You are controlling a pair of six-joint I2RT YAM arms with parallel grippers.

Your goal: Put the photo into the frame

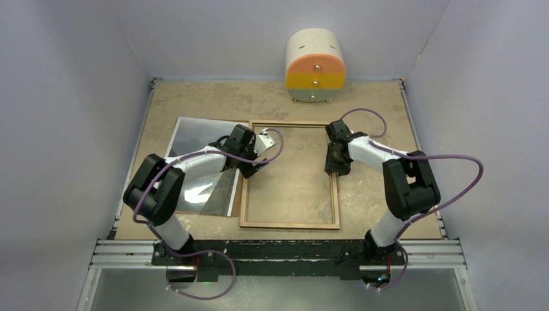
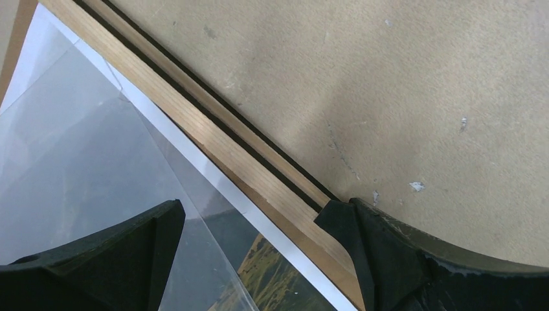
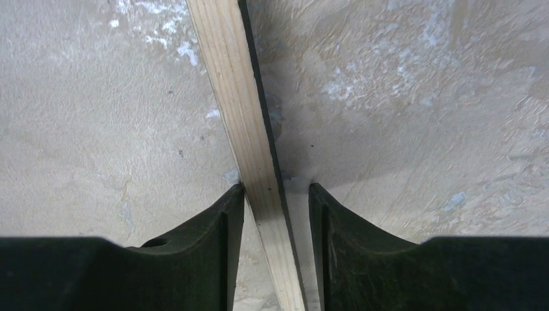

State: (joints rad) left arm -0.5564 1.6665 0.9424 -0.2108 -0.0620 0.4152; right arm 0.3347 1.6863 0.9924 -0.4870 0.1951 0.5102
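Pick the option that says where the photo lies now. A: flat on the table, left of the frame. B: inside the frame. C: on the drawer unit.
A: the photo lies left of the frame, whose opening shows only bare table.

Plain pale grey-lilac walls (image 1: 65,97) box in a scuffed tan worktop (image 1: 194,97). A little rounded drawer unit (image 1: 315,66) sits at the back edge: orange, yellow and grey fronts.
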